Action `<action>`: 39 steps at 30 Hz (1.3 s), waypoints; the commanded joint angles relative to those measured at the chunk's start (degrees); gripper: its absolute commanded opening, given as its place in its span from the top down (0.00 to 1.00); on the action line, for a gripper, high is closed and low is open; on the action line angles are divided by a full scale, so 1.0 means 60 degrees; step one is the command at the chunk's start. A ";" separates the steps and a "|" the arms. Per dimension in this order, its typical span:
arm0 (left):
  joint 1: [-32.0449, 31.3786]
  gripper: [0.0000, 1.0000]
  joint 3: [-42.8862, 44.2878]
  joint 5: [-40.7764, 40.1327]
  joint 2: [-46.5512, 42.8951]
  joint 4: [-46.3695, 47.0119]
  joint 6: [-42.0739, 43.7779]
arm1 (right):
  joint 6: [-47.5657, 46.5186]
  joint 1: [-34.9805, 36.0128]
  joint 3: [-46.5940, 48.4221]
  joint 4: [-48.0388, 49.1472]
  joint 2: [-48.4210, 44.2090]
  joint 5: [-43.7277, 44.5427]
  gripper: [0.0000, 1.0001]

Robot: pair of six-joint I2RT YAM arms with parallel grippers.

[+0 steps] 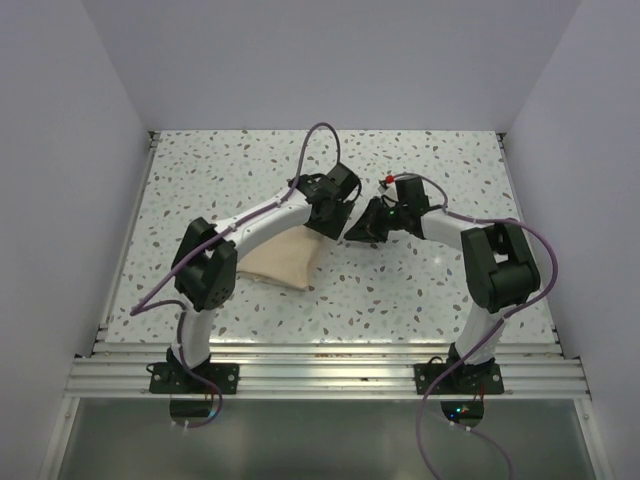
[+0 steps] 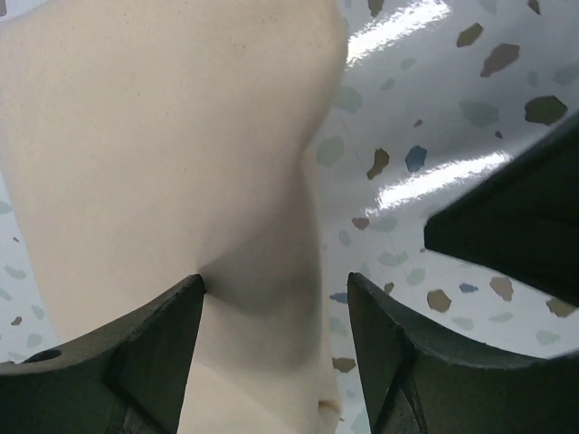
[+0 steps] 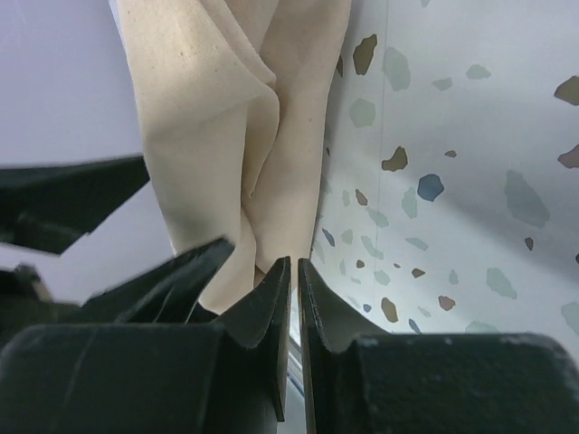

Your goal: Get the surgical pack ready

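Right, my left claw (image 2: 276, 280) is spread wide with nothing in it. The fabric sheet (image 2: 163, 136) runs down between its two fingers, but neither pad presses on it. My guess at why: the claw is open to take hold of the cloth, and is about to close on it.

My right claw (image 3: 295, 267) is pinched down to a thin slit. The sheet's folded edge comes down just to the left of it. I cannot tell whether any cloth is caught in that slit, and it looks bare from here. It sits tight beside its partner, probably to keep its nose out of the cloth.

As for the sheet, from above it lies as a tan wedge on the speckled table (image 1: 420, 290), left of centre. It is partly under my left forearm, and its far corner reaches up to where the claws meet.

Now the pose. My left arm is stretched forward and slanted to the right across the cloth, wrist tipped down. My right arm is bent sharply at the elbow and reaches in leftward, low. The two claws are nearly nose to nose at mid-table.
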 commanded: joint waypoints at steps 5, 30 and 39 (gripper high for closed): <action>0.0814 0.35 0.0945 0.0104 0.0926 -0.0075 0.0228 | -0.0082 0.0006 0.0014 0.0176 -0.0126 -0.0433 0.89; 0.1079 1.00 0.1062 0.0807 0.1014 -0.0235 0.0287 | 0.2730 0.1001 0.1728 0.2665 0.1954 0.0503 1.00; 0.1036 1.00 0.1282 0.1495 0.0677 -0.0192 0.0375 | 0.3053 0.1703 0.2357 0.3032 0.2524 0.1309 1.00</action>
